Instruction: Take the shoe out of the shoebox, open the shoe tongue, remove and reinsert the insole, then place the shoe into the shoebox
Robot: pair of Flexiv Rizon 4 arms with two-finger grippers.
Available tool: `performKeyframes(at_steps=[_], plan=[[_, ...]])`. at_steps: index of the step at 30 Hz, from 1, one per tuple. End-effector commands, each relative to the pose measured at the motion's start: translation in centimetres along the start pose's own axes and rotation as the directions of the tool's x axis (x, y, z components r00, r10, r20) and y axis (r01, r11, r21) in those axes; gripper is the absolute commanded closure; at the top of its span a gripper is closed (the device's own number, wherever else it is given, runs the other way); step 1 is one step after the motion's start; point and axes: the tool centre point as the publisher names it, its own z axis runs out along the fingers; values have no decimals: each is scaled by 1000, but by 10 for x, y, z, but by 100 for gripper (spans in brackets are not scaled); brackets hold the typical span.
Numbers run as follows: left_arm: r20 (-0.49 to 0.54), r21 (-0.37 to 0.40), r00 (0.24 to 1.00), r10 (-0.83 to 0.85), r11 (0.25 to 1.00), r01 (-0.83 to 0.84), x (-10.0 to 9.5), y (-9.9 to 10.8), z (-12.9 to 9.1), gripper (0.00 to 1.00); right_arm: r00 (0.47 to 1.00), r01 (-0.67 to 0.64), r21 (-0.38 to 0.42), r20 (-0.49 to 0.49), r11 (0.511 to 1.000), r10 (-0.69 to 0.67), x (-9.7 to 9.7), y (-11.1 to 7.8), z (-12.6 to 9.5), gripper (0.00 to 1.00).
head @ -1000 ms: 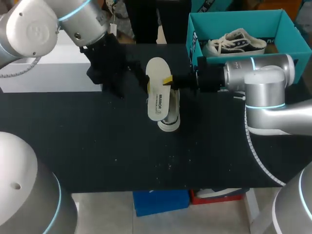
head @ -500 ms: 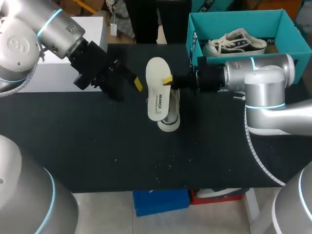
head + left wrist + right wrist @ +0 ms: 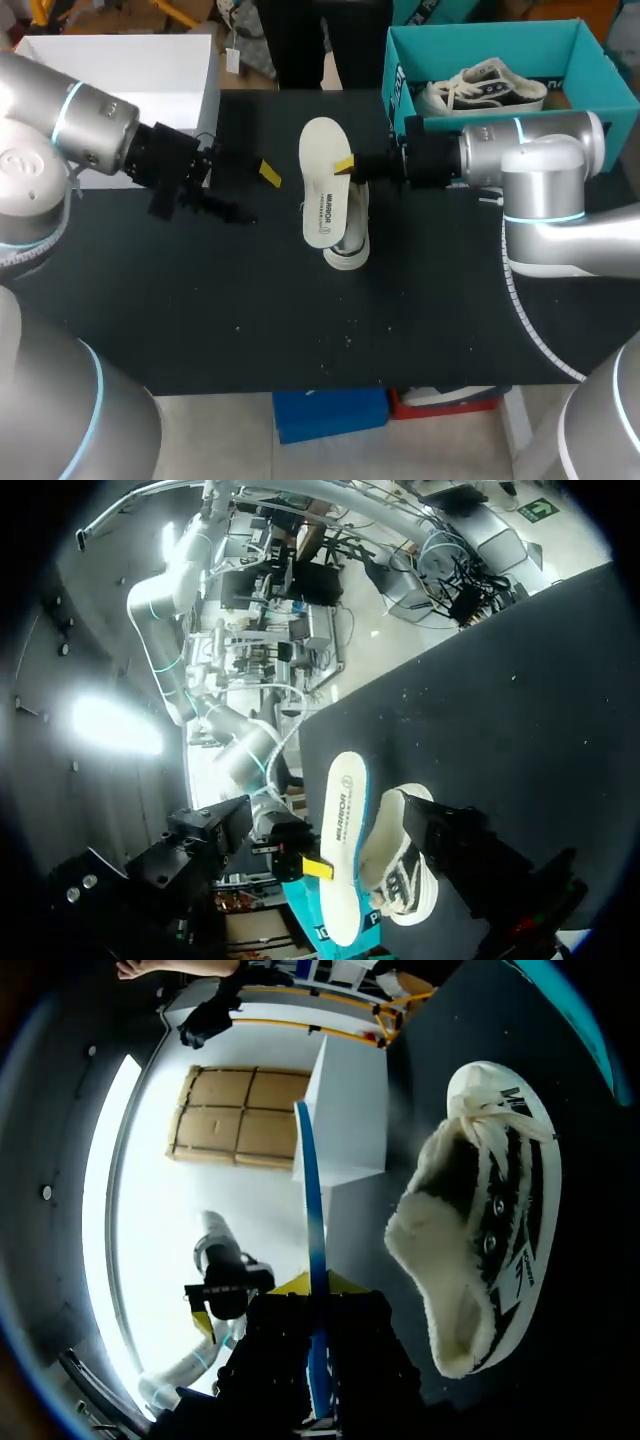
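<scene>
A white insole (image 3: 322,185) hangs over the black table, held by its edge in my right gripper (image 3: 346,165), which is shut on it. In the right wrist view the insole (image 3: 312,1250) shows edge-on between the yellow tips of that gripper (image 3: 316,1290). The white shoe with dark stripes (image 3: 350,240) lies on the table just under the insole, its fleecy opening (image 3: 450,1260) turned toward my right wrist. My left gripper (image 3: 258,195) stands open and holds nothing, left of the insole and apart from it. In the left wrist view the insole (image 3: 340,860) and shoe (image 3: 405,865) lie ahead.
The teal shoebox (image 3: 480,28) stands at the back right with a second shoe (image 3: 485,85) inside. A white box (image 3: 120,60) sits at the back left, also visible as the white box (image 3: 350,1120) in the right wrist view.
My left arm has drawn back to the left, away from the insole, with its gripper open. The right gripper, the insole and the shoe have not moved.
</scene>
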Motion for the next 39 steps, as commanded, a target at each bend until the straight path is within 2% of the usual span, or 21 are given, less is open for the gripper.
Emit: performKeyframes(at_steps=[1,10,15,27,28,30,32,34,35,36,38,39], plan=[[167,-57,986,17,998,-7,7,-7,8,0,1000,0,-4,1,1000,0,0,-1,1,100],[249,-104,968,-28,993,55,22,1,23,0,1000,0,-4,1,1000,0,0,-1,1,100],[340,-136,940,1,990,48,22,7,31,0,1000,0,-4,1,1000,0,0,-1,1,100],[381,-221,921,76,975,11,28,32,52,0,1000,0,-4,1,1000,0,0,-1,1,100],[383,-231,920,86,973,6,27,35,53,3,1000,0,-4,1,1000,0,0,-1,1,100],[383,-240,919,91,971,4,26,41,55,0,1000,0,-4,1,1000,0,0,-1,1,100],[383,-245,918,102,969,-5,24,47,58,13,1000,0,-4,1,1000,0,0,-1,1,100],[376,-246,920,109,969,-14,22,52,61,13,1000,0,-4,1,1000,0,0,-1,1,100],[372,-249,921,114,968,-19,21,55,62,18,1000,0,-4,1,1000,0,0,-1,1,100],[370,-251,921,119,968,-24,20,58,62,31,1000,0,-4,1,1000,0,0,-1,1,100],[359,-261,925,124,965,-28,20,64,62,33,1000,0,-4,1,1000,0,0,-1,1,100],[357,-263,925,130,964,-34,20,67,63,37,1000,0,-4,1,1000,0,0,-1,1,100]])
